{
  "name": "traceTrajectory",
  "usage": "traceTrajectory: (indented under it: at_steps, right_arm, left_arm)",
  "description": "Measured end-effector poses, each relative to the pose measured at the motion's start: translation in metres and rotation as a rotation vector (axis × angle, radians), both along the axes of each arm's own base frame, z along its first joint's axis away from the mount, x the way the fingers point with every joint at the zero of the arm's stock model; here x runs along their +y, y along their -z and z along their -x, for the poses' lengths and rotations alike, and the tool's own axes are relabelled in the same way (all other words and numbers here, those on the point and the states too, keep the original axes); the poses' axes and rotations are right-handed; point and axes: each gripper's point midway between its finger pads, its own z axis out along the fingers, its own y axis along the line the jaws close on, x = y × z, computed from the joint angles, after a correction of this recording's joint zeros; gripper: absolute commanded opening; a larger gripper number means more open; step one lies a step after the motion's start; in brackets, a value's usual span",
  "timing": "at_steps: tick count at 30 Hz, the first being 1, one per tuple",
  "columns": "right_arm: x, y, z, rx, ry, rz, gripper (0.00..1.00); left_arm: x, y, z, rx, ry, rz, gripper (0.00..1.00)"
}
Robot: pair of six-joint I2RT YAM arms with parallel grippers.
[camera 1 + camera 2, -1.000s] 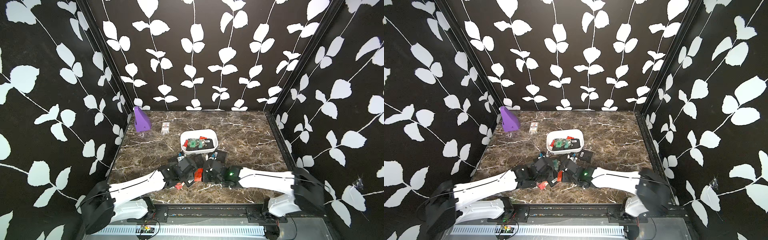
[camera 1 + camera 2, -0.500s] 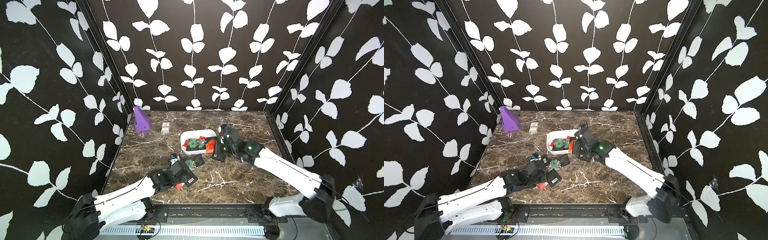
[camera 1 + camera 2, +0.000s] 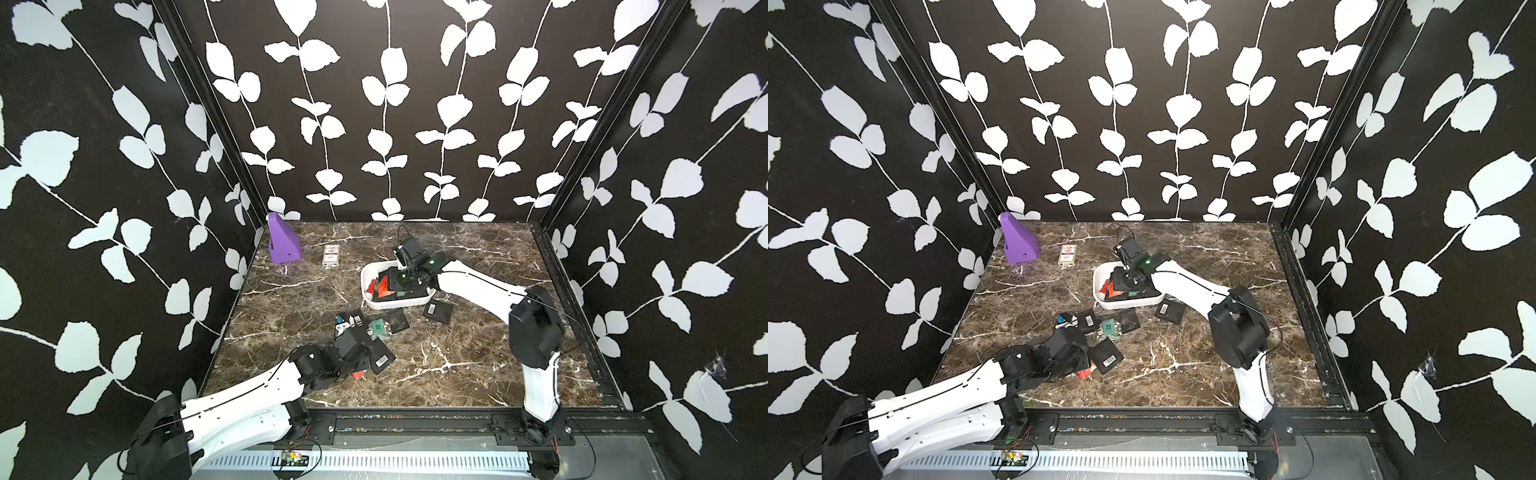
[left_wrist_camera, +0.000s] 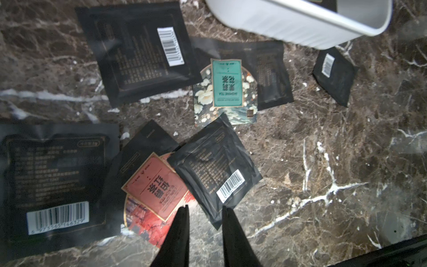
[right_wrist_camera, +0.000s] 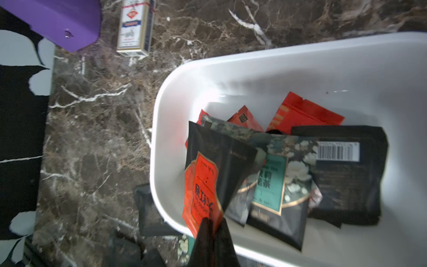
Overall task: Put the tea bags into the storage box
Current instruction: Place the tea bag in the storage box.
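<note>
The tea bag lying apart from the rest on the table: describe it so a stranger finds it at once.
Find the white storage box on the marble table. Off its near corner, toward the right arm, lies a flat black tea bag with a white barcode label. The other loose tea bags bunch together toward the left arm; this one lies alone.

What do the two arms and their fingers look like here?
Both the left arm and right arm have smooth white links with bulky black joints and a thin black cable along each. Fingers are black, tapering. A green light glows near the right wrist.
</note>
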Motion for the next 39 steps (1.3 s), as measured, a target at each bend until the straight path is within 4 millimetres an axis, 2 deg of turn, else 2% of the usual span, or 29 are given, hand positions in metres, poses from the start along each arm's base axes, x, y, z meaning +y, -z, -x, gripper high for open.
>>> traceTrajectory:
  at_steps: [5,7,10,11,14,17,19,23,24,26,28,30,34,36,39]
  right_arm:
    - [0.005,0.011,-0.013,0.002,0.028,0.018,0.00]
    - [0.004,0.011,-0.016,-0.002,0.037,0.024,0.10]
    - [-0.002,0.010,-0.018,-0.006,0.048,0.052,0.34]
    - [-0.004,0.010,-0.018,-0.008,0.051,0.063,0.40]
    - [-0.016,0.009,-0.017,-0.016,0.053,0.116,0.43]
    - [-0.030,-0.006,-0.012,-0.044,0.051,0.145,0.45]
    - [-0.044,-0.027,0.001,-0.070,0.050,0.135,0.45]
    - [-0.076,-0.076,0.044,-0.134,0.055,0.040,0.46]
    - [-0.084,-0.085,0.056,-0.151,0.061,0.003,0.46]
    - [-0.095,-0.089,0.081,-0.158,0.063,-0.040,0.46]
    - [-0.096,-0.079,0.108,-0.135,0.047,-0.064,0.46]
    - [-0.093,-0.057,0.132,-0.095,0.027,-0.069,0.46]
    - [-0.088,0.002,0.177,0.024,-0.002,-0.036,0.46]
    - [-0.086,0.021,0.188,0.064,-0.002,-0.021,0.46]
    - [-0.072,0.037,0.194,0.092,-0.009,-0.029,0.46]
  left_arm:
    - [-0.002,0.001,0.002,0.010,0.007,0.007,0.21]
    - [-0.002,0.001,0.002,0.011,0.008,0.010,0.18]
    - [-0.004,0.000,0.002,0.011,0.010,0.015,0.16]
    - [-0.004,0.000,0.002,0.011,0.011,0.015,0.16]
    - [-0.003,0.001,0.002,0.013,0.014,0.008,0.13]
    - [-0.003,0.002,0.002,0.013,0.020,-0.002,0.11]
    - [-0.004,0.002,0.001,0.012,0.024,-0.010,0.08]
    - [-0.010,-0.002,-0.004,0.008,0.034,-0.016,0.05]
    - [-0.012,-0.002,-0.005,0.008,0.035,-0.016,0.04]
    - [-0.014,-0.001,-0.008,0.012,0.031,-0.018,0.01]
    - [-0.017,0.003,-0.010,0.026,0.029,-0.018,0.00]
    - [-0.017,0.008,-0.012,0.043,0.022,-0.025,0.00]
    - [-0.016,0.018,-0.016,0.077,0.006,-0.032,0.00]
    - [-0.017,0.018,-0.018,0.079,0.000,-0.023,0.00]
    - [-0.019,0.018,-0.022,0.080,-0.011,-0.001,0.00]
